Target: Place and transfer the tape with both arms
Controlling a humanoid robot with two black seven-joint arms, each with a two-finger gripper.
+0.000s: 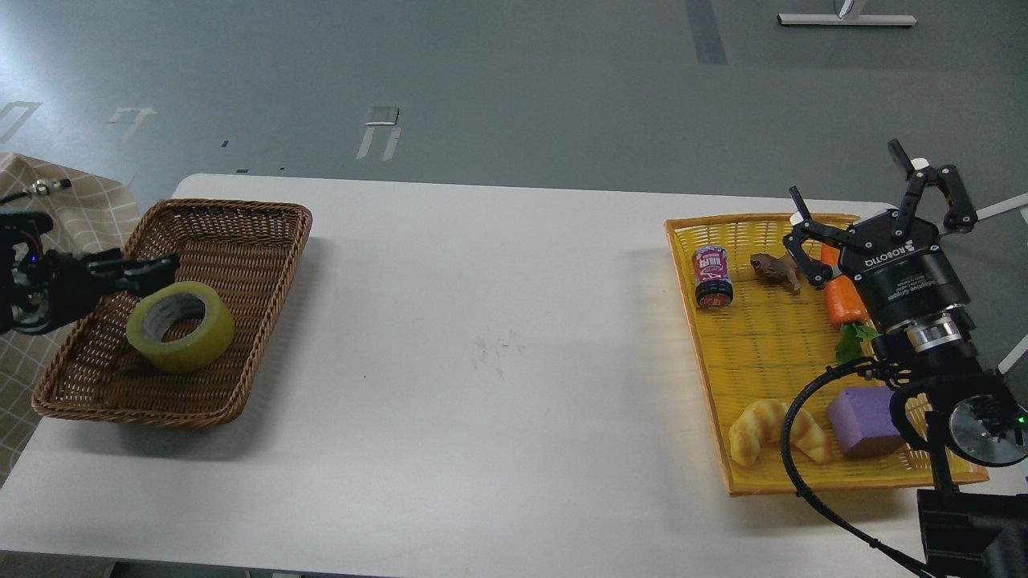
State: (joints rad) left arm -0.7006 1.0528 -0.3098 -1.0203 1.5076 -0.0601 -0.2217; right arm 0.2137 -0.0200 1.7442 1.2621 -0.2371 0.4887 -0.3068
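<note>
The tape [181, 327], a yellow roll with a grey-white core, lies flat in the brown wicker basket [241, 217] at the table's left. My left gripper [148, 269] hovers just above and left of the roll, apart from it, with its fingers parted and empty. My right gripper [859, 189], marked ROBOTIQ, is open and empty, with fingers spread, above the far right part of the yellow tray [723, 229].
The yellow tray holds a small can [711, 277], a brown toy [776, 270], a carrot [843, 303], a croissant [763, 425] and a purple block [861, 409]. A white table [498, 345] lies between basket and tray. A checked cloth [48, 209] is at the far left.
</note>
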